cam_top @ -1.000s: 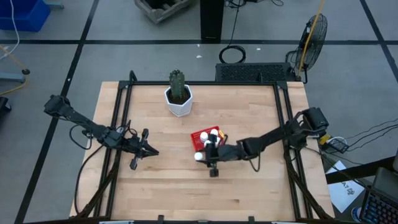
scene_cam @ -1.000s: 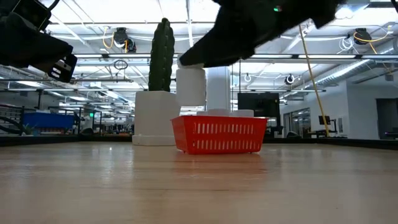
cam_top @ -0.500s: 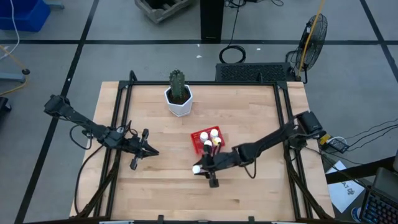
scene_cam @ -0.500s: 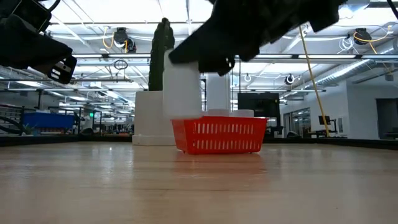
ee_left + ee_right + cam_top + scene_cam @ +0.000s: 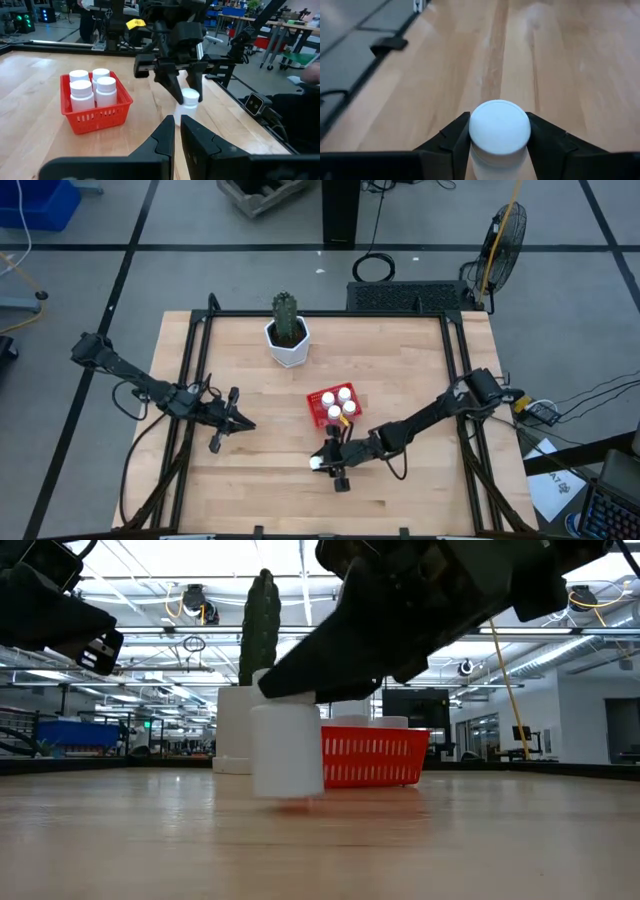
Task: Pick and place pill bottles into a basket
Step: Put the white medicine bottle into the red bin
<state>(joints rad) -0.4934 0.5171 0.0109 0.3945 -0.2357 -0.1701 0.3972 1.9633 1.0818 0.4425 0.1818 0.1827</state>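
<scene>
**Almost down: one bottle at the counter, four in the basket**

Right now we see the right claw (image 5: 322, 463) low in the lower middle of the high view, clenched on a single bottle (image 5: 316, 464) just below and left of the basket (image 5: 334, 409). In the right wrist view the two fingers (image 5: 451, 137) press the bottle's sides just under its cap, which keeps it upright. In the low view the bottle (image 5: 287, 748) hangs a hair above the counter (image 5: 320, 840) or just touches it; we cannot tell which. It stands in front of the basket (image 5: 372, 756), near the camera, so it is outside the basket, not over it.

From the left wrist view, four bottles (image 5: 93, 88) stand packed upright inside the red basket (image 5: 95, 117), caps above the rim, leaving little room. We judge that the tight fit may be why this fifth one is held apart.

The left claw (image 5: 215, 442) waits at the centre left of the high view, fingers pressed together on nothing, well clear of the work. A pot (image 5: 288, 344) with a cactus stands toward the upper middle, out of the way.
</scene>
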